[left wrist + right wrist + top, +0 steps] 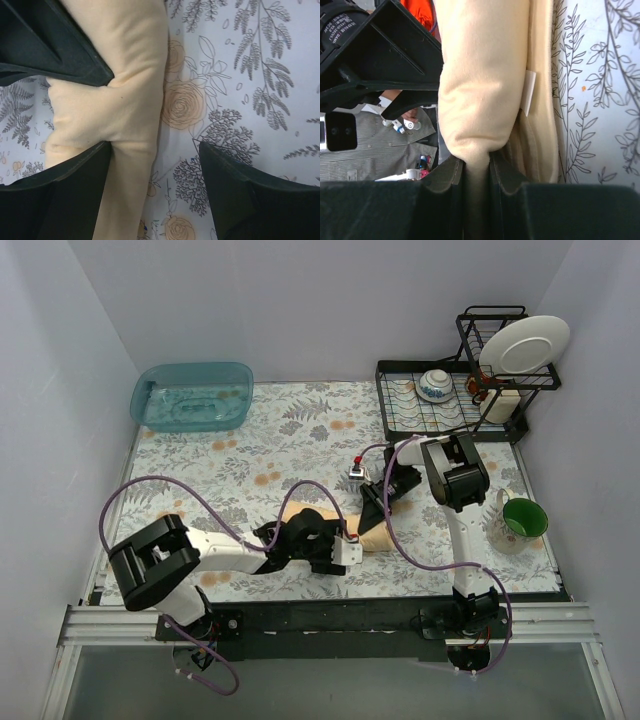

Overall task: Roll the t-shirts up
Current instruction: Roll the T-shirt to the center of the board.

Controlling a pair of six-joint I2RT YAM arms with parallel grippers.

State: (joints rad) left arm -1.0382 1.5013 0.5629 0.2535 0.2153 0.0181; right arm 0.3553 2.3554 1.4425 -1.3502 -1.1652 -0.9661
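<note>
One pale yellow-beige t-shirt (pixel 372 537) lies as a tight roll on the floral tabletop (pixel 250 450), near the front middle. My right gripper (pixel 378 502) is shut on a fold at the roll's end; in the right wrist view the cloth (pixel 485 75) is pinched between my pads (pixel 445 175). My left gripper (pixel 335 540) is open and straddles the roll; in the left wrist view the shirt (pixel 125 100) lies against one finger (pixel 60 200), and the other finger (pixel 250 200) stands apart over bare cloth. The right gripper's finger (pixel 50 45) presses into the roll there.
A teal plastic tub (pixel 192 395) stands at the back left. A black dish rack (pixel 420 420) holds a bowl (pixel 435 385) and a white plate (pixel 523 345) at the back right. A green cup (pixel 523 517) stands at the right edge. Purple cables loop over both arms.
</note>
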